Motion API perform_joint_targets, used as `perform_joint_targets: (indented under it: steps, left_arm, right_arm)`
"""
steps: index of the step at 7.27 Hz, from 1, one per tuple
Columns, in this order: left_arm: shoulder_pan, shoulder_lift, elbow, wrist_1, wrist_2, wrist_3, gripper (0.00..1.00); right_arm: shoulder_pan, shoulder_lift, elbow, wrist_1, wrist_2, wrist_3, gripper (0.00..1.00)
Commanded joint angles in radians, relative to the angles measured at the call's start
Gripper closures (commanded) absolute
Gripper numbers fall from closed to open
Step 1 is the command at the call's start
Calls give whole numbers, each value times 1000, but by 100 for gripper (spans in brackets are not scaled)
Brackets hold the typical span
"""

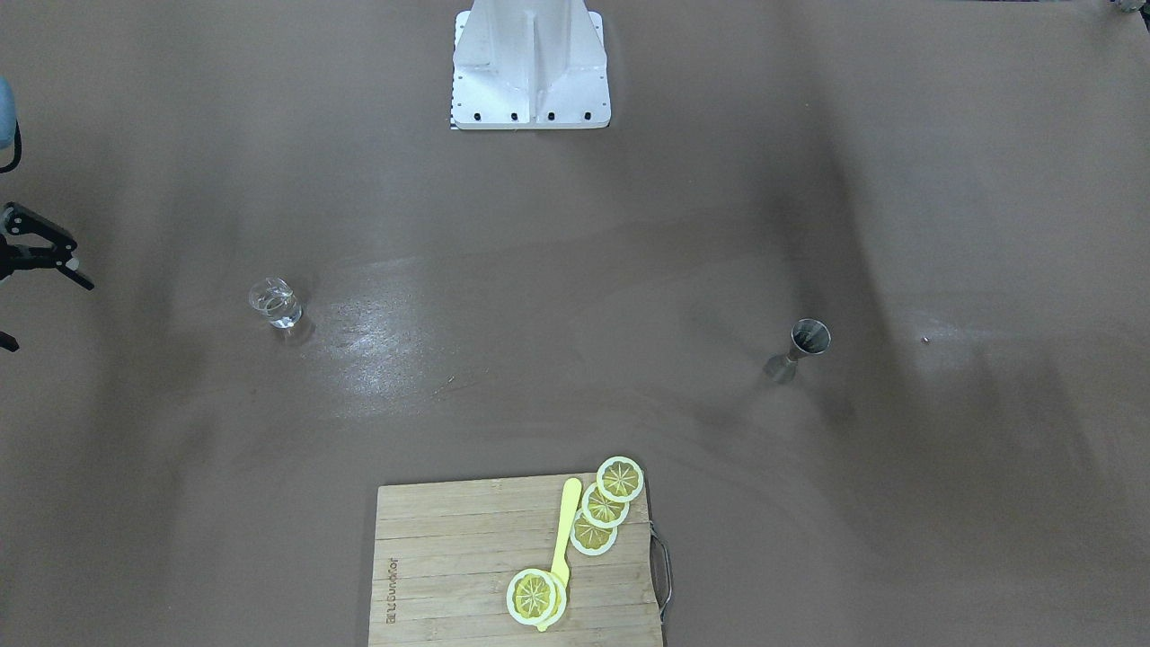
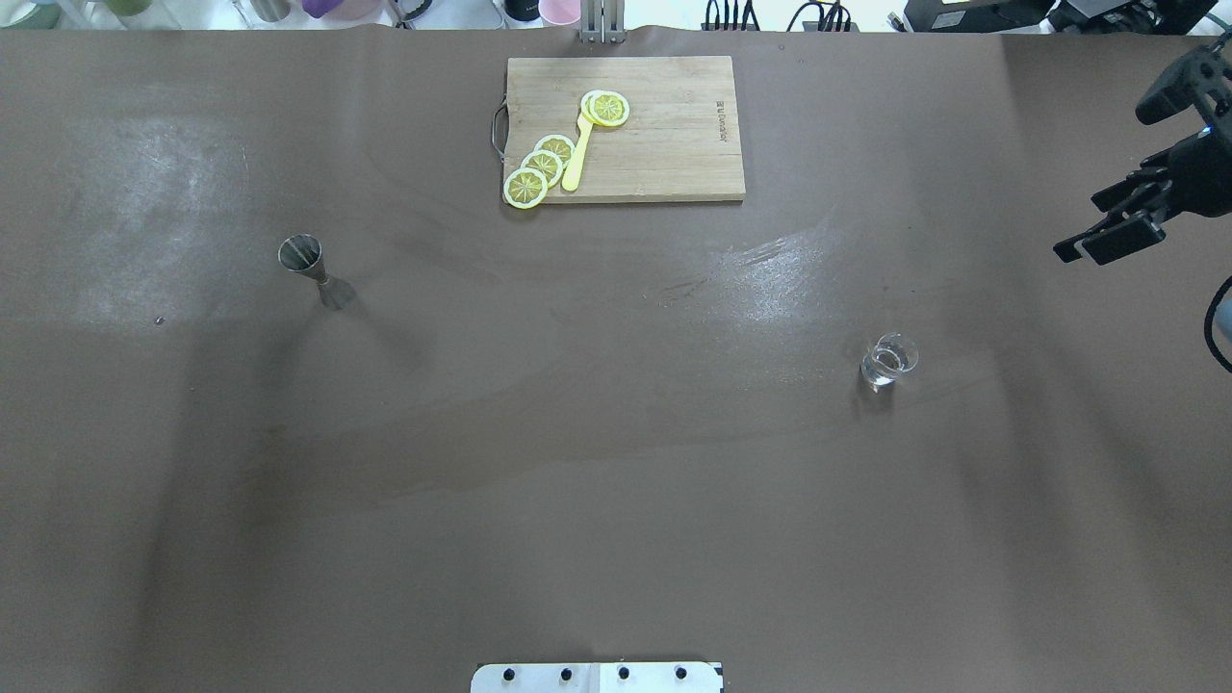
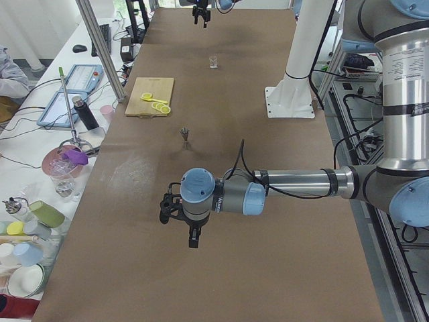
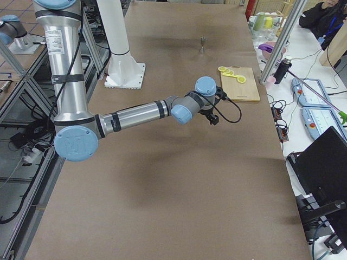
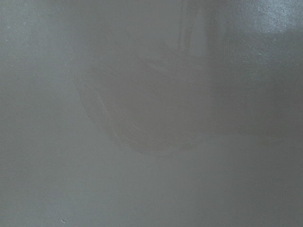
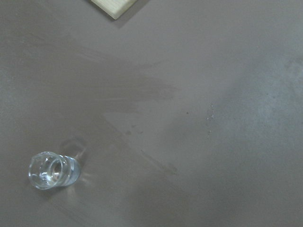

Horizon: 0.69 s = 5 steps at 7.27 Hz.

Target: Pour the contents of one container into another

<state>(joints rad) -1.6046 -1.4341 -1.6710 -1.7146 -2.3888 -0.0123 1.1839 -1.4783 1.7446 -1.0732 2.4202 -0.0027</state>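
Right hand [image 2: 1092, 228] released, empty, up over the bench [image 2: 616, 481], well apart from the tumbler [image 2: 887, 360]. It's upright on that side, w/in its reach, we reckon. Left hand [image 3: 192, 236]: empty, can't tell if open or closed. Jigger [image 2: 313, 269] upright, untouched, left side.

arms: left arm [image 3: 295, 181] silver tubes, pale-blue round joint caps [image 3: 198, 184] | label: printed sticker [image 3: 402, 64] on upper tube (text too small to read) | cable: thin black cable [image 3: 242, 161] looped by wrist | base: white pedestal [image 1: 530, 63], black screws [image 1: 514, 116] along its 6 o'clock edge | right gripper [image 2: 1107, 229]: black
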Motion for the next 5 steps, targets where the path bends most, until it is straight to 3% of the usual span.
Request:
perform_joint_targets:
  steps: [1,2,5]
  left_arm:
    - [2,1,-1,-2,0,0,1]
    - [0,1,-6,-3,-1,0,1]
    - [0,15,-1,4,2,0,1]
  right_arm:
    - [-55,-8,-22,157,-1,-3,0]
    - [-72,-10,-55,271,-1,-5,0]
    - [-145,-34,-66,421,-38,-40,0]
